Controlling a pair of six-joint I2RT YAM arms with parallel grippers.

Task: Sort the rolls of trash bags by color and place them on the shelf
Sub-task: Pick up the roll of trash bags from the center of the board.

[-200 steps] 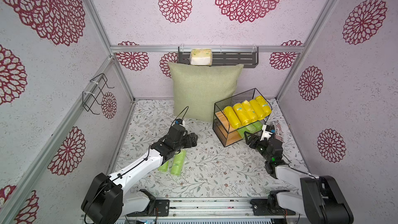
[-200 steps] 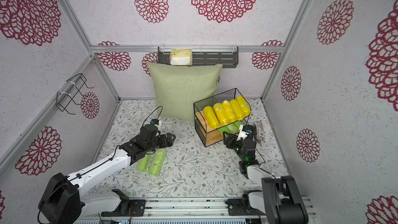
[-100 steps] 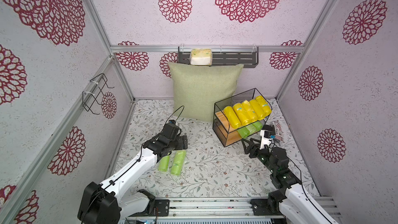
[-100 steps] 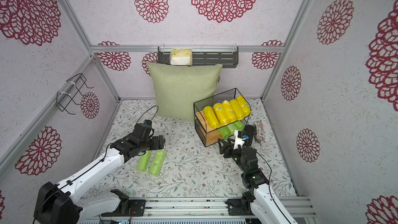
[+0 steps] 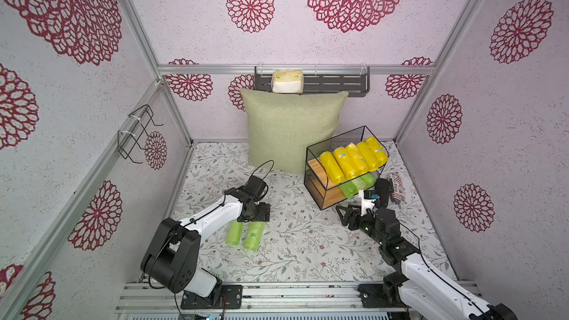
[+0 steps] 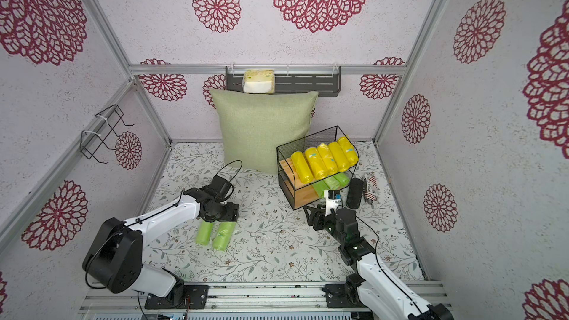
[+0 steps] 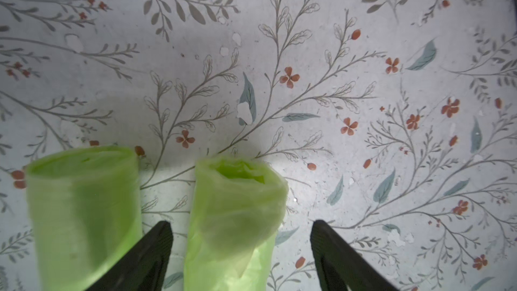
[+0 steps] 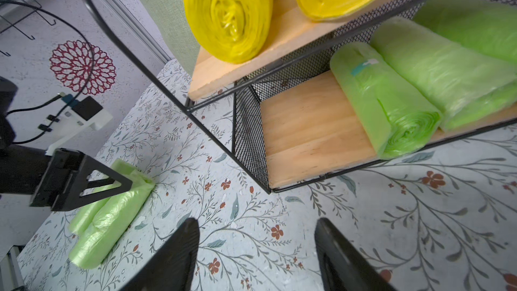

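Two light green rolls of trash bags (image 5: 234,232) (image 5: 254,235) lie side by side on the floral floor. My left gripper (image 5: 255,215) is open and pointed down over them. In the left wrist view its fingers straddle one green roll (image 7: 235,205), with one finger between that roll and the neighbouring roll (image 7: 84,205). The shelf (image 5: 314,164) stands at the back right, with several yellow rolls (image 5: 354,161) on its top board and three green rolls (image 5: 357,184) on the lower board (image 8: 307,124). My right gripper (image 5: 346,213) is open and empty, low over the floor in front of the shelf.
A green pillow (image 5: 292,130) leans on the back wall beside the shelf. Above it hangs a dark grey wall rack (image 5: 332,81) with a pale packet (image 5: 287,81). A wire holder (image 5: 137,133) is on the left wall. A black object (image 5: 381,192) and a striped packet (image 5: 397,187) lie right of the shelf.
My left gripper has moved toward the front and down onto the two green rolls on the floor. My right gripper has drawn back from the shelf's lower board.
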